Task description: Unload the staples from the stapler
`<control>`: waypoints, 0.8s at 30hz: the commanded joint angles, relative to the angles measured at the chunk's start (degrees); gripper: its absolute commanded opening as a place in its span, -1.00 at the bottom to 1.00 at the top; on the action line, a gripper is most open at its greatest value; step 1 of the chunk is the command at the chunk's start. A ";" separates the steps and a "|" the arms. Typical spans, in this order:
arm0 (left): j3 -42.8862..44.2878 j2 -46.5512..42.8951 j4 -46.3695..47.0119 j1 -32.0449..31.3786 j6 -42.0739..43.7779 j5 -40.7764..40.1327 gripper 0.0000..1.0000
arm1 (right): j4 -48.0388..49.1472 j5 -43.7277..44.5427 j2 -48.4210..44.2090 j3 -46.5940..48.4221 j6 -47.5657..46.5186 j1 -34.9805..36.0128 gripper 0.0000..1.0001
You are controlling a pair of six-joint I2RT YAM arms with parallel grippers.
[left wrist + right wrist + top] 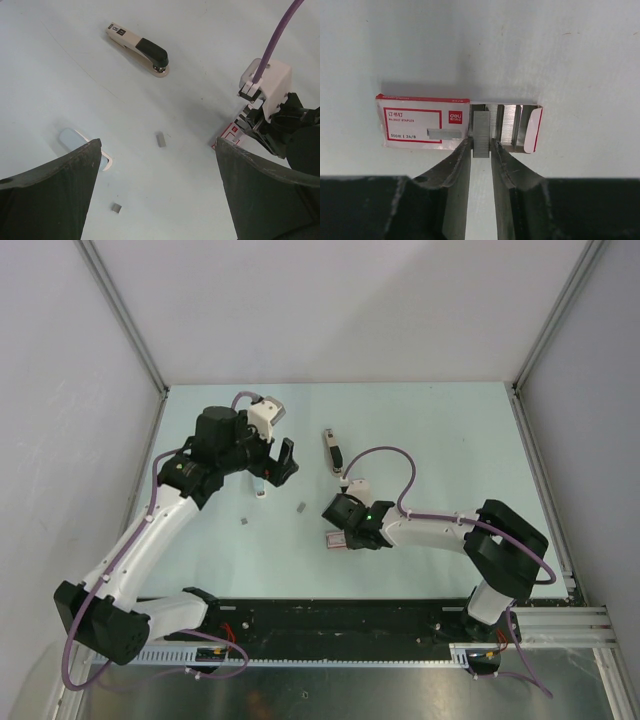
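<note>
The stapler (332, 452), tan-grey with a black top, lies closed on the table; it also shows in the left wrist view (137, 47). Two loose staple strips (301, 507) (243, 523) lie on the table, also seen from the left wrist (160, 139) (116, 208). My left gripper (280, 466) (156, 156) is open and empty, above the table left of the stapler. My right gripper (345, 530) (481, 145) is shut on a staple strip (481, 132) at the open end of the pink-and-white staple box (415, 122) (336, 540).
More staple strips (510, 127) sit inside the open box. A small white-and-blue object (260, 492) (75, 141) lies under my left gripper. Grey walls enclose the table on three sides.
</note>
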 commanded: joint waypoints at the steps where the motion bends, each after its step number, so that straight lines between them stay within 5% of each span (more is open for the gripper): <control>1: 0.09 -1.88 0.42 -0.62 2.97 -0.37 0.99 | 0.85 0.00 0.45 1.97 -0.68 -0.22 -0.41; 16: -0.08 -1.73 0.40 -1.01 3.14 -0.40 0.99 | 0.92 0.60 -5.37 1.97 -0.85 -0.45 -0.36; 24: -0.07 -1.73 0.35 -1.26 3.13 -0.56 0.99 | -2.57 1.53 -7.42 1.50 0.11 0.76 -0.90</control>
